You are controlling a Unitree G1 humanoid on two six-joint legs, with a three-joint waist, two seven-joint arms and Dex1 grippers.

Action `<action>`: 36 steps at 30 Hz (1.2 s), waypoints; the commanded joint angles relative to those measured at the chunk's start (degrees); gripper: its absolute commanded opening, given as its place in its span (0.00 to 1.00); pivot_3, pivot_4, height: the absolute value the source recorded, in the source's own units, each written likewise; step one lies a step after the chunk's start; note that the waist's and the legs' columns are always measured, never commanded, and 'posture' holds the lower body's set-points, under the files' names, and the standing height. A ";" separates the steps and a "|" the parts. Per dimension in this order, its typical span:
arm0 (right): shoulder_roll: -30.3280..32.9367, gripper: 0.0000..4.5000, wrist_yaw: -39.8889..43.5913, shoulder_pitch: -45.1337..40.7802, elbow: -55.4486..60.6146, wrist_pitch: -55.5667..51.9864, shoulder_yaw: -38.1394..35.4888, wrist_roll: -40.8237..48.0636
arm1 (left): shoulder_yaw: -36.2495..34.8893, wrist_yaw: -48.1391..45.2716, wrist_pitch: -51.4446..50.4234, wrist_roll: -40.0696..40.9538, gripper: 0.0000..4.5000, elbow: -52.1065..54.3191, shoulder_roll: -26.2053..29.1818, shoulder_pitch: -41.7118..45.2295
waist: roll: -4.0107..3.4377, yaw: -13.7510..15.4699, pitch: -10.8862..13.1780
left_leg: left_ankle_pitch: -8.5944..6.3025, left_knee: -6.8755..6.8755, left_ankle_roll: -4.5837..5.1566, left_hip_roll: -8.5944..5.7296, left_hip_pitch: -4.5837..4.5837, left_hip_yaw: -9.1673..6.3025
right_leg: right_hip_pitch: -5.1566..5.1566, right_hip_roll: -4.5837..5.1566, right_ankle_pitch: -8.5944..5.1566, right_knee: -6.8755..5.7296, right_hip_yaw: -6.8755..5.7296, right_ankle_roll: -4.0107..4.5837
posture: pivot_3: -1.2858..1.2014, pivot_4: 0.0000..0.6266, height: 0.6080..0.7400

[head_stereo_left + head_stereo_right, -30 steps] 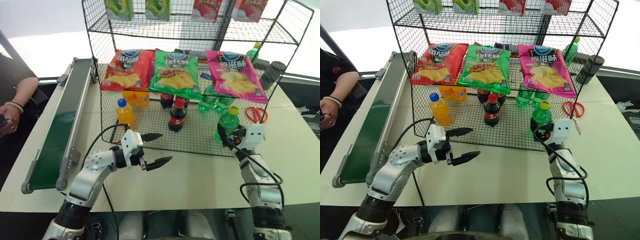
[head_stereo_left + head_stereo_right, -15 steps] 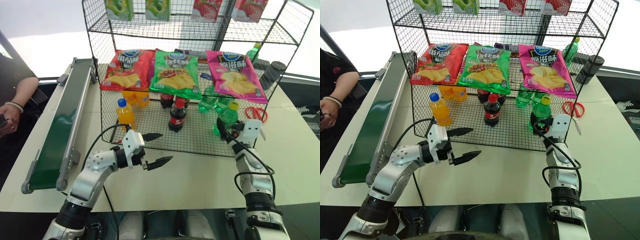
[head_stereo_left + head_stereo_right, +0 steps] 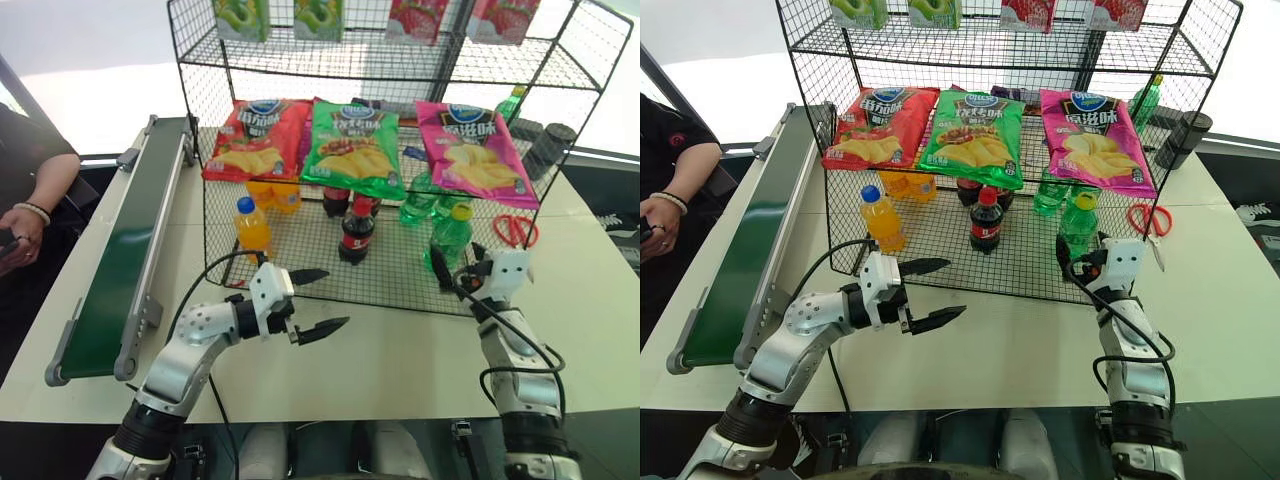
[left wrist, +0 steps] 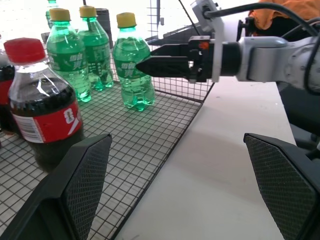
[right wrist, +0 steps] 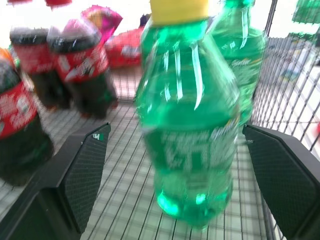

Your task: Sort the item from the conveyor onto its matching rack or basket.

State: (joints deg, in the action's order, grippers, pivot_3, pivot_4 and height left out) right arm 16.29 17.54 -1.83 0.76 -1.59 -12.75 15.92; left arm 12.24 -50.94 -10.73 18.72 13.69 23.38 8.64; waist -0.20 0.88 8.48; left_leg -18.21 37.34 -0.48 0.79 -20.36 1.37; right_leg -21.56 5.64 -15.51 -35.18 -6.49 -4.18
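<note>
Glossy clear-green plastic bottle (image 5: 187, 130), black wire-mesh rack (image 3: 300, 255).

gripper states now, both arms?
Left gripper: open, holding nothing.
Right gripper: open, fingers either side of the yellow-capped green bottle, which stands on the rack floor.

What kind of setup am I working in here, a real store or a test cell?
Most likely a mock retail sorting cell, not a real store: one black wire rack on a white table, stocked with chip bags and soda bottles, with a green conveyor alongside.
</note>
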 commanded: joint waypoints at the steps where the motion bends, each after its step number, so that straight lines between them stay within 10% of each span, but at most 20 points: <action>1: 2.11 0.98 1.04 3.51 9.18 -1.88 0.07 -0.20 | -1.94 1.09 -0.25 0.95 1.00 0.81 0.00 0.16 | 0.00 -0.06 0.00 | 0.00 0.01 0.00 0.00 0.02 0.01 | 0.01 0.00 0.00 0.00 0.01 0.00 | 0.52 0.24 0.92; 14: 13.98 0.98 14.92 19.28 32.47 -11.45 -4.95 11.38 | -17.17 1.17 -1.23 5.19 1.00 -3.37 8.24 -1.74 | 0.05 0.00 -0.01 | -0.02 0.01 0.03 0.05 0.06 -0.01 | 0.00 -0.05 -0.01 -0.03 0.03 0.01 | 0.52 0.24 0.92; 36: 20.70 0.98 25.50 23.26 25.80 -14.41 -13.99 15.61 | -27.25 3.27 -4.08 6.84 1.00 -1.47 12.96 -13.58 | 0.18 0.02 -0.06 | -0.03 -0.02 0.04 0.06 0.07 -0.02 | 0.00 0.06 -0.02 0.01 0.05 0.03 | 0.52 0.24 0.92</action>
State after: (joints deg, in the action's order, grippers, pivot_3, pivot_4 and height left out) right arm 36.27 42.79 22.07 26.33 -16.02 -25.72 31.20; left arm -12.97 -48.78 -14.60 25.08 9.69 36.00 -4.58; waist -0.01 0.90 8.42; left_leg -18.24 37.33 -0.44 0.85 -20.29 1.34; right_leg -21.56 5.70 -15.52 -35.17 -6.44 -4.15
